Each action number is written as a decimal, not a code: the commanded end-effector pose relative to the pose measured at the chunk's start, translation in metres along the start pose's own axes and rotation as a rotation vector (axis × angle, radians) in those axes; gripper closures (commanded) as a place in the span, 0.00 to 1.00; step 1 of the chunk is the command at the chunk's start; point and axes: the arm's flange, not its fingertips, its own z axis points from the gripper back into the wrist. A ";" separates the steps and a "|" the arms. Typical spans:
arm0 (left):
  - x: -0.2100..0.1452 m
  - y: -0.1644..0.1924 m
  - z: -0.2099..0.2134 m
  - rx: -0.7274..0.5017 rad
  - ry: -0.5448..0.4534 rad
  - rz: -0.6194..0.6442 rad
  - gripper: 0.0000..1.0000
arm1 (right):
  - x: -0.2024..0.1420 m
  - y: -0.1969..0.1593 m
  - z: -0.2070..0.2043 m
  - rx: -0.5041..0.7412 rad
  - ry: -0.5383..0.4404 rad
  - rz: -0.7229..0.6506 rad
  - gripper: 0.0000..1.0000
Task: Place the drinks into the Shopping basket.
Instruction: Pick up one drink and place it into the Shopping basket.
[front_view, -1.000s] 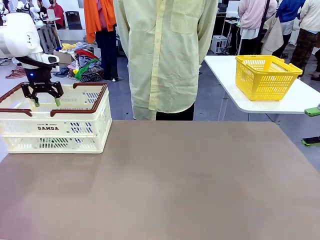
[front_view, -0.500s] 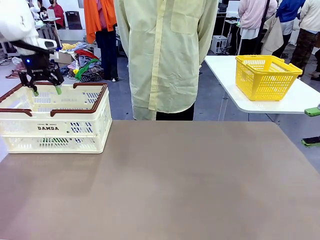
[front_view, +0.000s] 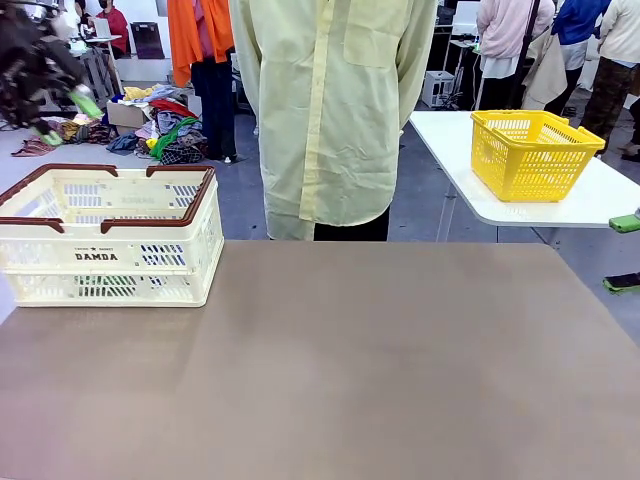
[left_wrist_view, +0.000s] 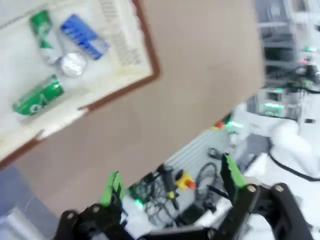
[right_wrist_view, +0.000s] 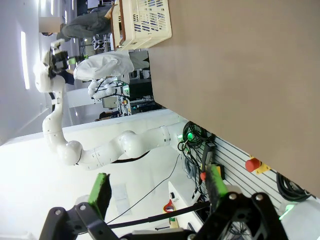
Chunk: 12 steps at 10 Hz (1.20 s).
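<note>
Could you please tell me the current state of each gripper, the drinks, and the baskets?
left gripper: open, empty, raised off the crate.
right gripper: open, empty.
Shopping basket: upright on the table.
blue can: lying inside the crate.
green cans: two, lying inside the crate.
yellow basket: upright on the far white table.

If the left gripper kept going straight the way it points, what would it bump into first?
Probably the brown table. The left gripper is open and empty, and the table's bare top lies beyond its fingers, beside the Shopping basket. The picture is blurry, so I can't be sure.

The cans (left_wrist_view: 55, 65) lie inside the Shopping basket (front_view: 110, 235), which sits on the table (front_view: 380, 370) below the raised left gripper (front_view: 62, 117).
</note>
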 end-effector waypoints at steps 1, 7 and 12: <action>-0.062 0.073 0.025 -0.227 -0.091 -0.026 0.00 | 0.001 0.006 0.003 0.016 -0.004 -0.014 0.00; -0.128 0.226 0.070 -0.525 -0.213 0.142 0.00 | 0.001 0.006 0.003 0.016 -0.004 -0.014 0.00; -0.178 0.235 0.071 -0.496 -0.301 0.087 0.00 | 0.001 0.006 0.003 0.016 -0.004 -0.014 0.00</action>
